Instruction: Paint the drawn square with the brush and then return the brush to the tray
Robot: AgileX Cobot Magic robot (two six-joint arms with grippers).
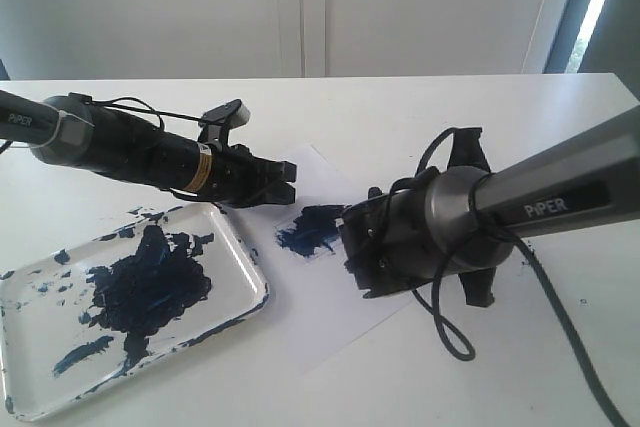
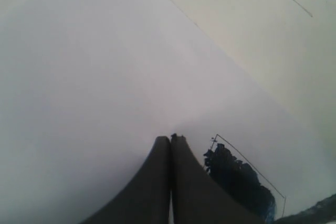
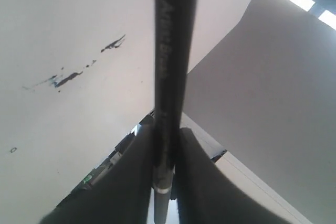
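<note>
The right gripper point(image 3: 164, 132) is nipped tight on the brush point(image 3: 173, 51); I'd keep strokes short and light, inside the outline of the drawn square point(image 1: 310, 229).

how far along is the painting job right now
Mostly painted: the drawn square carries a dark blue blot, though a white strip shows inside its outline. In hand: the right gripper is shut on the brush; the left gripper, shut, is held well above the table. Left: any touch-up, then the brush goes back to the tray.
</note>
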